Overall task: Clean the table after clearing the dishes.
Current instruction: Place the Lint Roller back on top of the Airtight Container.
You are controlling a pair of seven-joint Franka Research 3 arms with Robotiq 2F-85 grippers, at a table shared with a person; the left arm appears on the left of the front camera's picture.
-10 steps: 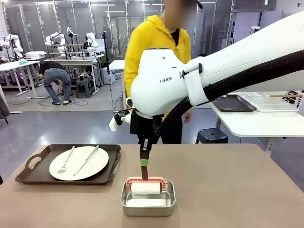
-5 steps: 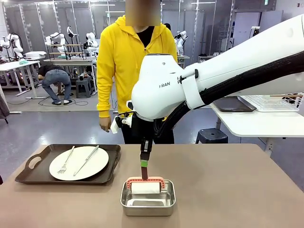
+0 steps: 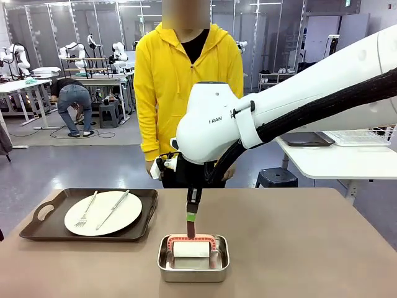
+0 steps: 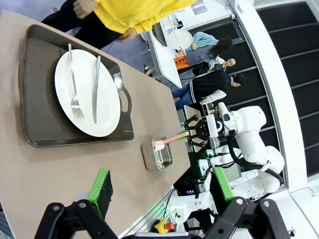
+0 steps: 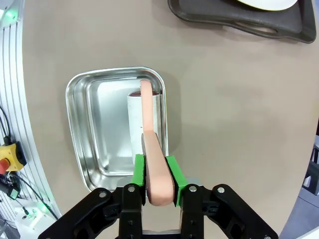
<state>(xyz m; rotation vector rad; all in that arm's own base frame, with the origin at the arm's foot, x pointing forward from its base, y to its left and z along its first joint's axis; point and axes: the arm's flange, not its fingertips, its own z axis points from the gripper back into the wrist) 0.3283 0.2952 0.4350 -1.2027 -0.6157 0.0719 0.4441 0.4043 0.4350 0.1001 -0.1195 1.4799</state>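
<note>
My right gripper reaches in from the right and is shut on the pink handle of a white cleaning roller. The roller rests inside a small steel pan near the front edge of the tan table. At the left, a white plate with a fork and knife sits on a dark brown tray. In the left wrist view, my left gripper hangs open above the table, with the tray, plate and pan beyond it.
A person in a yellow hoodie stands at the table's far edge, hands down, behind my right arm. A white side table with a wire rack stands at the right. The tabletop right of the pan is bare.
The person has walked over to the middle of the far edge. My right gripper and the roller have shifted slightly right and down in the pan.
</note>
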